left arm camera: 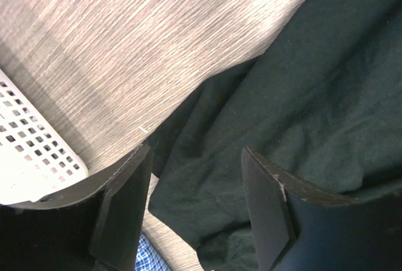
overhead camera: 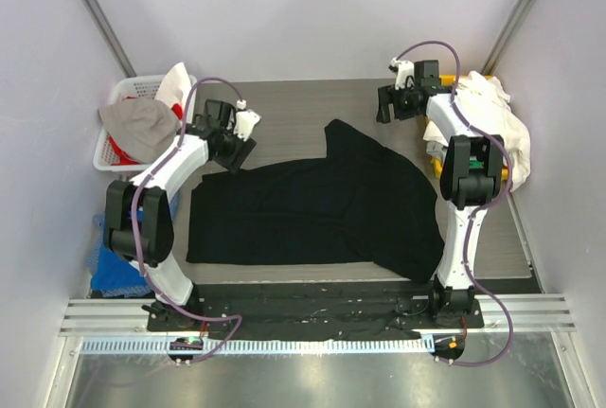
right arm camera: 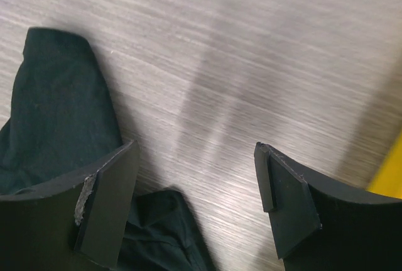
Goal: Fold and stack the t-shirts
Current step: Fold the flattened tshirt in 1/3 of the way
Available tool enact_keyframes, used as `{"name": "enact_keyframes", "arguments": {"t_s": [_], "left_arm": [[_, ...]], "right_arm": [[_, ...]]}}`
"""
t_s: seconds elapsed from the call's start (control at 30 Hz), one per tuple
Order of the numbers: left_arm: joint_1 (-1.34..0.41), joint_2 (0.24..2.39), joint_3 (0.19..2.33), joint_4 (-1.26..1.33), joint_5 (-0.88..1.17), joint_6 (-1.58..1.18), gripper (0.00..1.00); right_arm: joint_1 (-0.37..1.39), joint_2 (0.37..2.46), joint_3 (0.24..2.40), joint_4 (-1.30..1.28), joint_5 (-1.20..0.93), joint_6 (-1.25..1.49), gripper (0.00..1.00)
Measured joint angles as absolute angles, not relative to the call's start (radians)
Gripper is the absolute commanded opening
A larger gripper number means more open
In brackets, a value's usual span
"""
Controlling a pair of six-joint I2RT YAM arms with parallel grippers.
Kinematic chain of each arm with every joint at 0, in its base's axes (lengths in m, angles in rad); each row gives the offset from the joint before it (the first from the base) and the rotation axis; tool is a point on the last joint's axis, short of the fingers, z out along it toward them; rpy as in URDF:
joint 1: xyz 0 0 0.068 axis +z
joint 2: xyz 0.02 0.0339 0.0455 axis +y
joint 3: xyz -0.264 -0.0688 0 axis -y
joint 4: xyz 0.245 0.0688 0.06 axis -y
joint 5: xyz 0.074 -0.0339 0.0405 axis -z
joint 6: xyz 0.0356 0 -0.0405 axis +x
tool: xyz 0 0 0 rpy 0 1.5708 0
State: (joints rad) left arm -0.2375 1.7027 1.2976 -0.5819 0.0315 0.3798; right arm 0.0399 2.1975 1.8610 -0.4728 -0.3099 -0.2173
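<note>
A large black t-shirt [overhead camera: 312,209] lies spread over the middle of the wooden table, one part reaching up toward the back. My left gripper [overhead camera: 232,148] is open just above the shirt's upper-left corner; the left wrist view shows the black fabric [left arm camera: 282,95] between and beyond the fingers. My right gripper [overhead camera: 386,105] is open over bare table at the back right, apart from the shirt; the right wrist view shows black fabric [right arm camera: 56,107] at the left and wood grain between the fingers. More white shirts [overhead camera: 488,124] lie piled at the right edge.
A white plastic basket [overhead camera: 118,138] with grey, white and red cloth stands at the left rear; its rim shows in the left wrist view [left arm camera: 31,158]. A blue checked cloth [overhead camera: 112,271] lies at the left. Something yellow [overhead camera: 434,148] sits under the right pile.
</note>
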Motion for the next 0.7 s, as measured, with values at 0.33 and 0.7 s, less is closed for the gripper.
{"name": "enact_keyframes", "arguments": {"t_s": [0.33, 0.7], "left_arm": [[-0.224, 1.749, 1.341, -0.605, 0.054, 0.373, 0.67], [-0.220, 1.800, 1.359, -0.636, 0.055, 0.377, 0.66]], "right_arm": [[0.030, 2.305, 1.951, -0.603, -0.461, -0.203, 0.83], [0.025, 2.392, 2.029, -0.627, -0.555, -0.184, 0.81]]}}
